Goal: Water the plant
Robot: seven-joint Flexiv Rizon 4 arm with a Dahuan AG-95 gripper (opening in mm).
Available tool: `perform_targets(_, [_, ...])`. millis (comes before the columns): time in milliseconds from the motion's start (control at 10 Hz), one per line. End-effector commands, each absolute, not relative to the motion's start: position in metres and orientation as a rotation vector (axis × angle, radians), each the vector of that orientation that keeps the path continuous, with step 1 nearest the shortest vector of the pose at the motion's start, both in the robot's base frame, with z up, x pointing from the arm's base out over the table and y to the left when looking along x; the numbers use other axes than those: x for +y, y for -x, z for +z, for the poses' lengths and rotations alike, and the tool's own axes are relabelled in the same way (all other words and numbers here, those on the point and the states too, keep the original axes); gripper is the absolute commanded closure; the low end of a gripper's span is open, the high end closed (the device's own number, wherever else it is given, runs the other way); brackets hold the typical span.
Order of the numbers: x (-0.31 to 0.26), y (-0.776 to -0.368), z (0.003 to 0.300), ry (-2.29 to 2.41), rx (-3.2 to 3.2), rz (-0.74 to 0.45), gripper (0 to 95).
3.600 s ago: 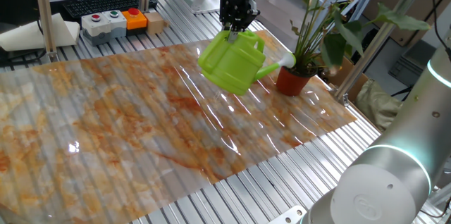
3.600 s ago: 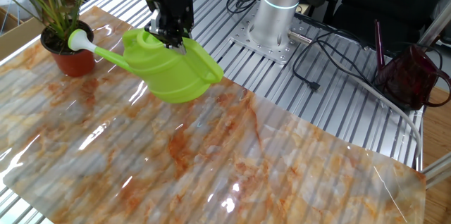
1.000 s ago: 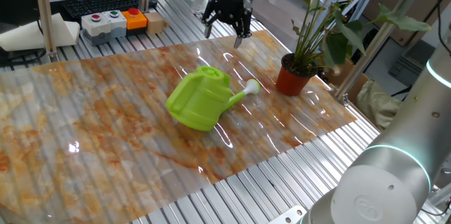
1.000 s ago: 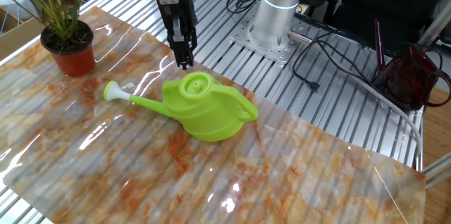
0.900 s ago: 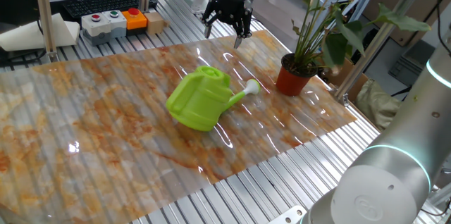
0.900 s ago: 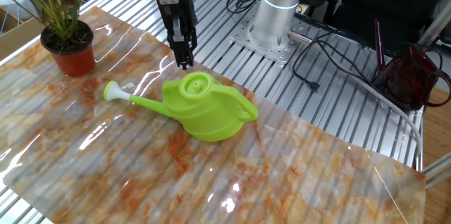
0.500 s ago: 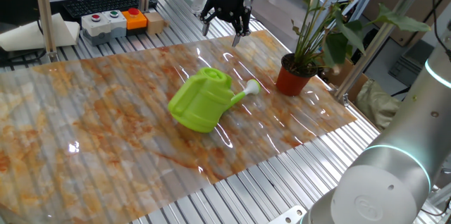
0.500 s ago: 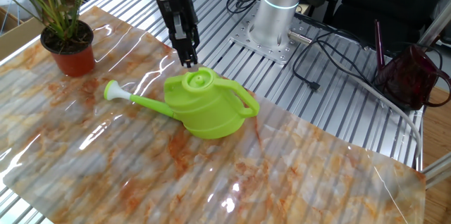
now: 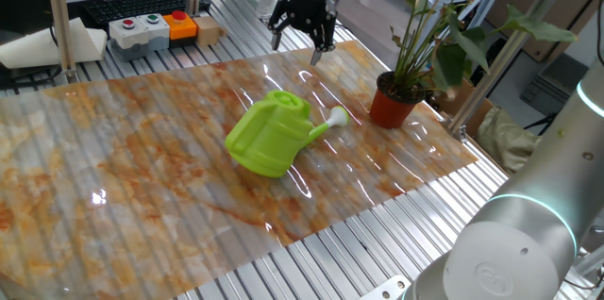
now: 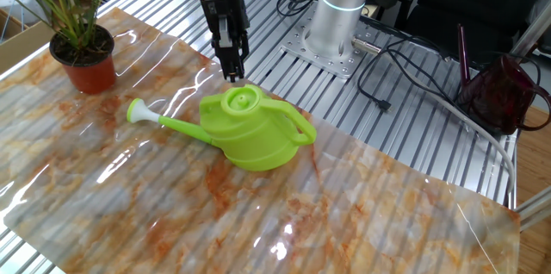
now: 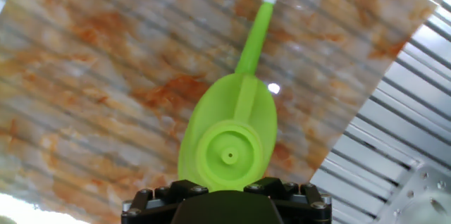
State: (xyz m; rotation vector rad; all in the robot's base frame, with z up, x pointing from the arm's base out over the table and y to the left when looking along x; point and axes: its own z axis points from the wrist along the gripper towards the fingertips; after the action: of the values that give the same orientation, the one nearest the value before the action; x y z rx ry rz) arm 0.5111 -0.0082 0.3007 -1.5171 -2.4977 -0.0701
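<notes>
The plant (image 9: 427, 26) has long thin stems and dark-green leaves and stands in a terracotta-red pot (image 9: 392, 108) at the table's right edge; the pot also shows in the other fixed view (image 10: 83, 65). The lime-green watering can (image 9: 272, 136) stands upright on the marbled mat, its spout pointing toward the pot, well short of it. It also shows in the other fixed view (image 10: 256, 129) and the hand view (image 11: 229, 139). My gripper (image 9: 296, 46) is open and empty, hovering just above and behind the can's filler opening (image 10: 232, 73).
A button box (image 9: 151, 29), a keyboard (image 9: 132, 3) and white paper (image 9: 47, 45) lie at the table's back. An aluminium post (image 9: 62, 17) stands there. The robot base (image 10: 342, 15), cables and a dark-red watering can sit beyond the mat's edge (image 11: 366, 97).
Earlier I held the can tilted with its spout over the pot. Now the can stands on the mat, let go, and my open gripper has lifted clear above it.
</notes>
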Motion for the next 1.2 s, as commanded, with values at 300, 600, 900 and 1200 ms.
perform_targets(300, [-0.0068, -0.5084, 0.3006, 1.557, -2.484, -0.061, 19.0])
perform_targets(600, [-0.0062, -0.5078, 0.3017, 1.572, -2.518, 0.018, 19.0])
perform_targets(900, [-0.0062, -0.5078, 0.3017, 1.586, -2.509, 0.019, 19.0])
perform_targets(1200, [-0.0063, -0.5078, 0.3018, 1.553, -2.538, 0.026, 19.0])
